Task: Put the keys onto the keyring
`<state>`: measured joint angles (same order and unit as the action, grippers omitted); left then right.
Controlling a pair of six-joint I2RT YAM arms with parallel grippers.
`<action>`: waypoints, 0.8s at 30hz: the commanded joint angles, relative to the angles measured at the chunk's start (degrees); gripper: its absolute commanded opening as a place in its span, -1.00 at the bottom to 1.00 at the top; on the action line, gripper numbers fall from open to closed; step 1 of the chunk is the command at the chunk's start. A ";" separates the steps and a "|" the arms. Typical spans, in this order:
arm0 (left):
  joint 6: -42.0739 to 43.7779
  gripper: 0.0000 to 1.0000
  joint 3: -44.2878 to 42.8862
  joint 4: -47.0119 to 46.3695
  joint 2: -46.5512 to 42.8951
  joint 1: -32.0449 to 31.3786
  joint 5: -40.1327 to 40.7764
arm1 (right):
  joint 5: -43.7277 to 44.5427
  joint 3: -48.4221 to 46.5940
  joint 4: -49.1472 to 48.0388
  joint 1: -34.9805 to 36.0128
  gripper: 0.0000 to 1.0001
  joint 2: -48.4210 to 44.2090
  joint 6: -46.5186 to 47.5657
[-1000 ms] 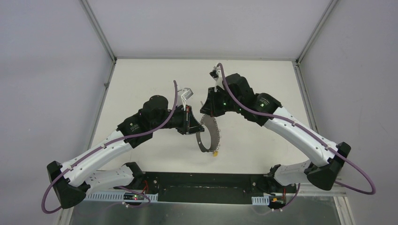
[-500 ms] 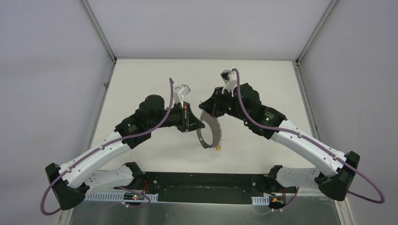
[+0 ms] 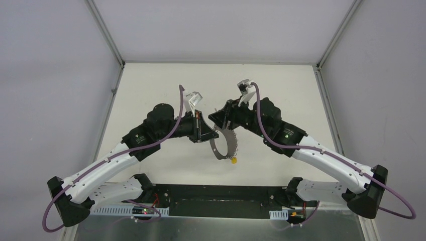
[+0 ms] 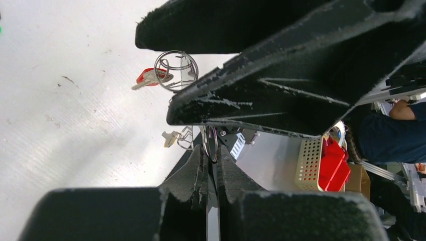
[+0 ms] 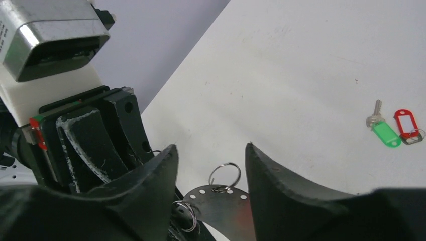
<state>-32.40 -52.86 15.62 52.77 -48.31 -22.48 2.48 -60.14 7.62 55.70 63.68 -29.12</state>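
Observation:
The keyring (image 3: 221, 147) is a grey metal hoop with a row of holes, held edge-up over the table's middle. My left gripper (image 3: 205, 131) is shut on its rim; the pads (image 4: 200, 165) pinch the thin metal. A yellow-tagged key (image 3: 233, 160) hangs from its low end and shows again as the yellow tag (image 4: 170, 138). My right gripper (image 5: 211, 150) is open at the hoop's top. A small split ring (image 5: 225, 175) threaded through a hole of the keyring (image 5: 221, 208) stands free between its fingers. A green-tagged key (image 5: 385, 131) and a red-tagged key (image 5: 406, 123) lie on the table.
In the left wrist view the right gripper's black fingers (image 4: 281, 75) fill the upper part, very close to my left jaws. A red-tagged key (image 4: 149, 76) hangs from the keyring by a wire loop (image 4: 176, 70) behind them. Metal posts and grey walls frame the table.
My right gripper has opened and let go of the small split ring. Its wrist has turned and shifted a little to the right. The left arm still holds the keyring, almost unmoved.

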 commanded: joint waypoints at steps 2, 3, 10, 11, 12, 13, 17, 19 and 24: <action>0.30 -1.00 -0.31 -7.47 -2.10 -0.11 -0.87 | -0.21 -0.45 -2.57 0.29 0.37 -3.53 3.48; 0.39 -1.00 -0.28 -7.32 -2.07 -0.10 -0.88 | 0.64 -0.98 -1.63 0.29 0.45 -3.82 3.50; 2.54 -1.00 -0.26 -5.46 -2.00 -0.05 -1.06 | 7.06 -9.28 13.51 0.20 0.64 -3.16 2.99; 3.22 -1.00 -0.24 -5.05 -2.06 -0.09 -1.07 | 7.43 -10.78 16.12 0.08 0.64 -2.86 2.61; 3.87 -1.00 -0.37 -4.69 -2.16 -0.11 -1.14 | 7.48 -12.14 18.59 -0.16 0.64 -2.50 1.87; 4.56 -1.00 -0.45 -4.11 -2.34 -0.11 -1.23 | 6.97 -13.40 20.76 -0.57 0.63 -2.29 0.97; 8.06 -1.00 -0.45 -2.32 -3.24 -0.11 -1.09 | 1.13 -16.81 27.44 -3.74 0.54 -2.16 -4.68; 10.27 -1.00 -0.38 -1.37 -3.98 -0.09 -0.81 | -1.75 -18.35 30.65 -5.65 0.48 -2.16 -7.44; 18.38 -1.00 1.11 -0.61 -6.57 -0.10 -0.03 | -9.83 -18.43 34.06 -7.63 0.30 -2.41 -14.90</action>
<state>-22.48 -52.47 16.80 49.39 -48.31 -22.63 0.45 -77.01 36.51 49.01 61.49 -36.03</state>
